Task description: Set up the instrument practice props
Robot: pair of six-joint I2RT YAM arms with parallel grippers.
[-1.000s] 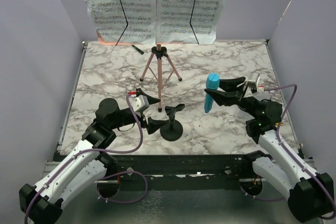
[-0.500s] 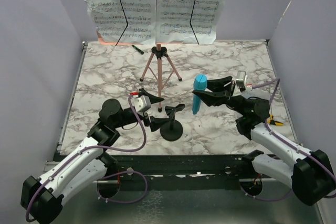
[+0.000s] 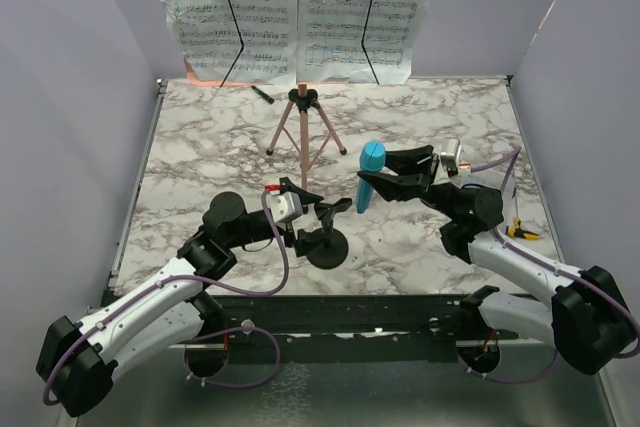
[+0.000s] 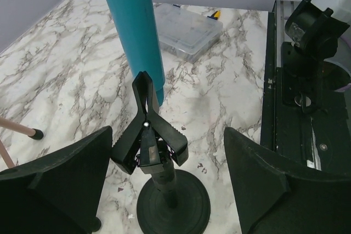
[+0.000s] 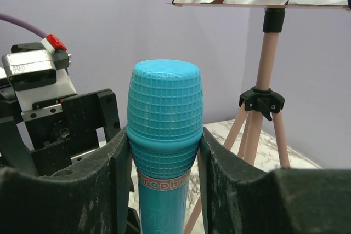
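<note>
Shifted left toward table centre since a second ago: right gripper (image 3: 380, 177), clamped on blue microphone (image 3: 368, 175) at the base of its head. Microphone roughly upright, off the table, lower end just right of the forked clip of the mic stand (image 3: 328, 245). Advanced as well: left gripper (image 3: 303, 215), jaws narrower than before yet apart, one finger each side of the stand's post, not touching it. Mic stand upright on its round base, front centre of marble table (image 3: 200, 147). Unmoved behind: pink music stand (image 3: 302, 137) on tripod legs, sheet music (image 3: 290, 7) spread across its top. Small dark stick (image 3: 262, 94) lying near back edge.
</note>
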